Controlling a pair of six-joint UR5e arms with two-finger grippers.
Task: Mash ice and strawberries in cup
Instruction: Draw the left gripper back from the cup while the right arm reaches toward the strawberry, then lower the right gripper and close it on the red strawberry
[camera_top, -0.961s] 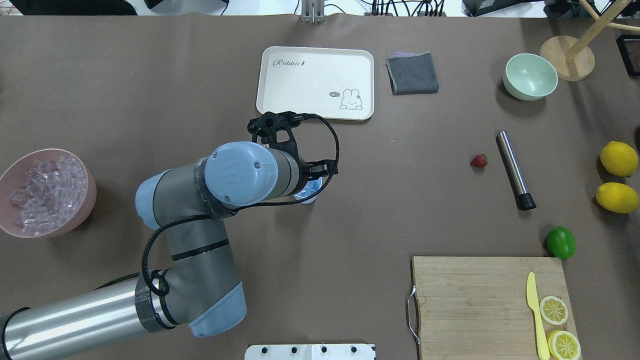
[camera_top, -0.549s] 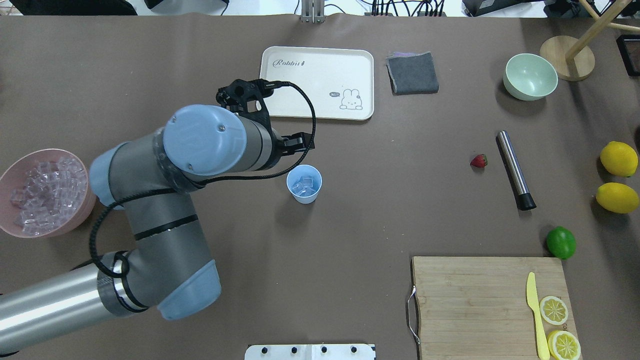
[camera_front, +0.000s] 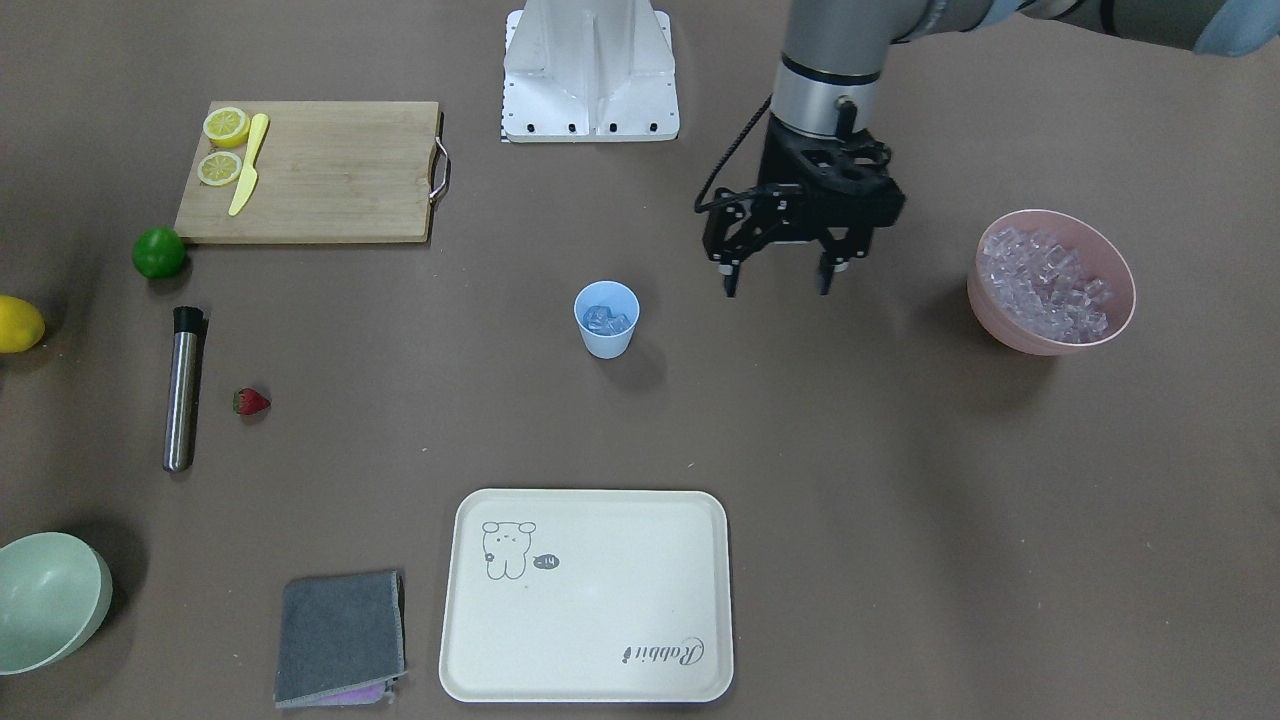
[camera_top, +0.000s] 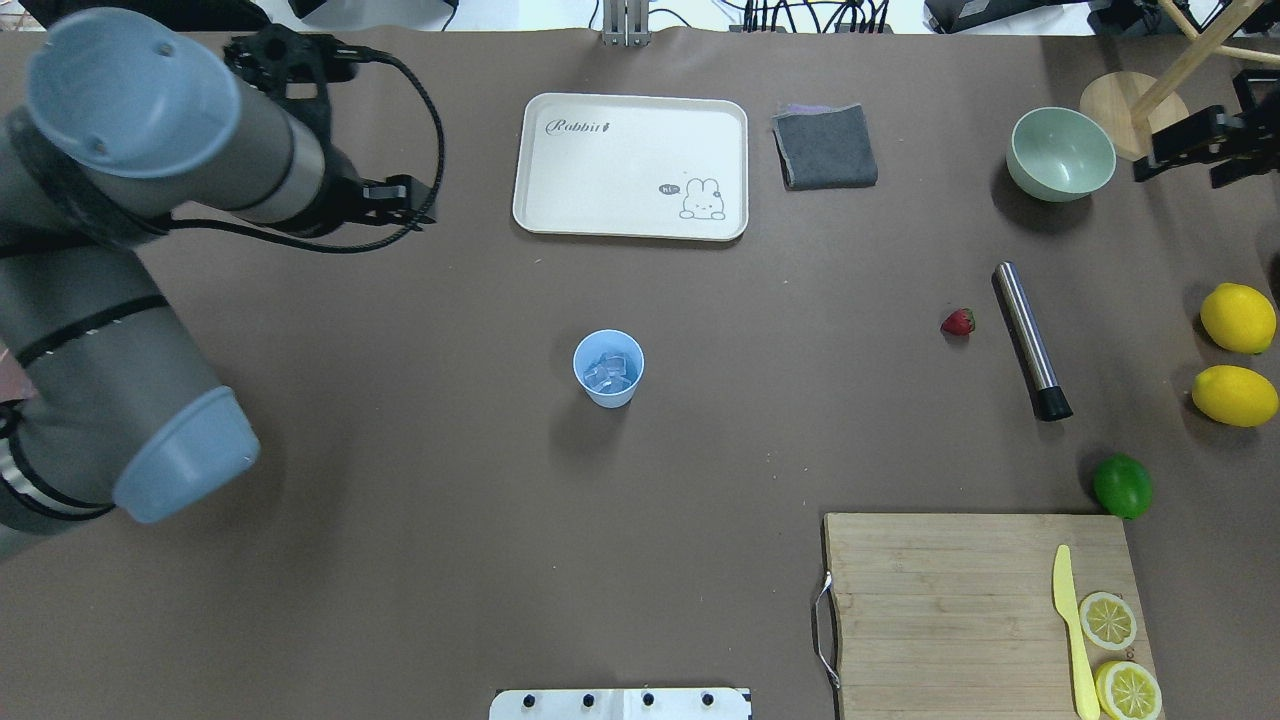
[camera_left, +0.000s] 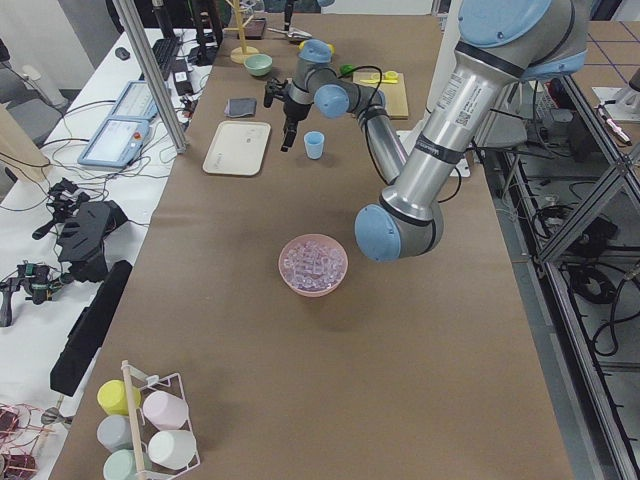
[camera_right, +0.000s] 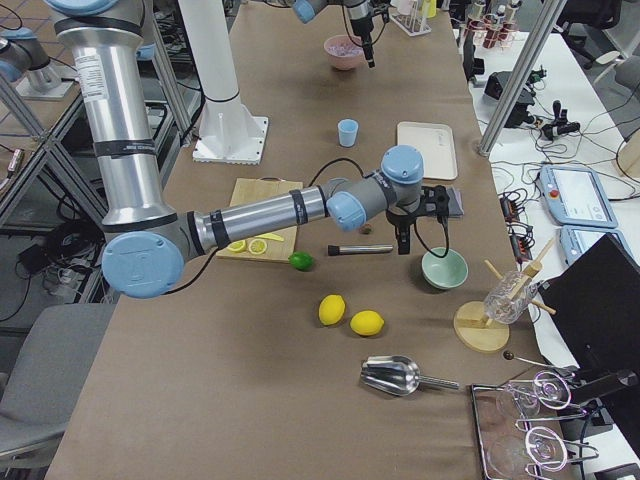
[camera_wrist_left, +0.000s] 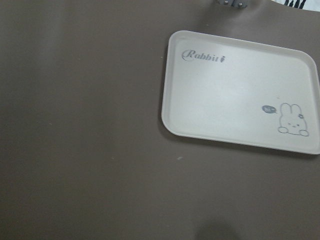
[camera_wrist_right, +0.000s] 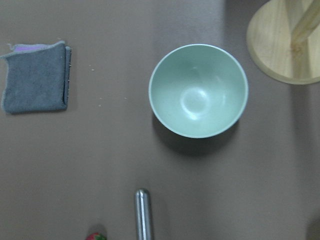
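Observation:
The light blue cup (camera_top: 608, 368) (camera_front: 606, 320) stands upright mid-table with several clear ice cubes (camera_top: 610, 376) inside. More ice fills the pink bowl (camera_front: 1050, 285). The strawberry (camera_top: 957, 322) (camera_front: 250, 402) lies on the table beside a steel muddler (camera_top: 1030, 340). My left gripper (camera_front: 778, 283) hangs open and empty above the table, between the cup and the pink bowl. My right gripper (camera_top: 1205, 145) shows as a dark shape at the far right edge, just right of the pale green bowl (camera_top: 1060, 153); its fingers are not discernible. The right wrist view shows that bowl, the muddler's tip (camera_wrist_right: 143, 215) and the strawberry (camera_wrist_right: 96, 236).
A cream rabbit tray (camera_top: 630, 165) and a folded grey cloth (camera_top: 825, 147) lie at the far side. Two lemons (camera_top: 1238, 318) and a lime (camera_top: 1122, 485) sit at the right. A cutting board (camera_top: 950, 600) carries a yellow knife and lemon slices. A wooden stand base (camera_top: 1135, 115) is at the far right.
My left arm has swung left and away from above the cup, uncovering the cup with ice in it. My right gripper has come into the overhead view at the far right.

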